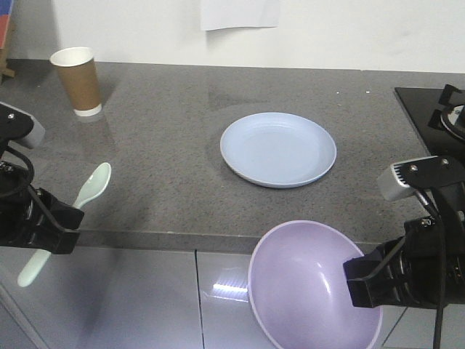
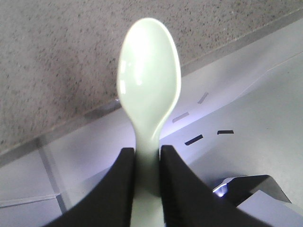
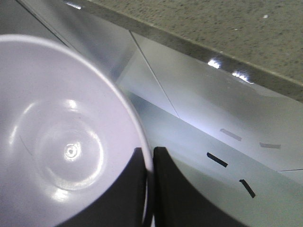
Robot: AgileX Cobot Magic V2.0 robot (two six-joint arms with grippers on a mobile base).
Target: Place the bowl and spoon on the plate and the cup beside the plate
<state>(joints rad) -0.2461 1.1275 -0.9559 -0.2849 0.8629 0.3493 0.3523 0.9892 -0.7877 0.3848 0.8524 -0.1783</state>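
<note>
The pale blue plate point(image 1: 278, 149) lies empty on the grey countertop, right of centre. At the back left stands the brown paper cup point(image 1: 78, 80), upright. My left gripper point(image 1: 59, 220) is shut on the handle of the mint-green spoon point(image 1: 91, 186), whose bowl end point(image 2: 149, 71) points over the countertop. My right gripper point(image 1: 361, 280) is shut on the rim of the lavender bowl point(image 1: 305, 283), one finger inside point(image 3: 125, 189) and one outside. The bowl point(image 3: 61, 137) hangs tilted in front of the counter edge, below the plate.
A black stove top point(image 1: 436, 109) sits at the counter's right end. Grey cabinet fronts point(image 1: 145, 298) lie below the counter edge point(image 1: 167, 236). A white sheet point(image 1: 240, 13) hangs on the back wall.
</note>
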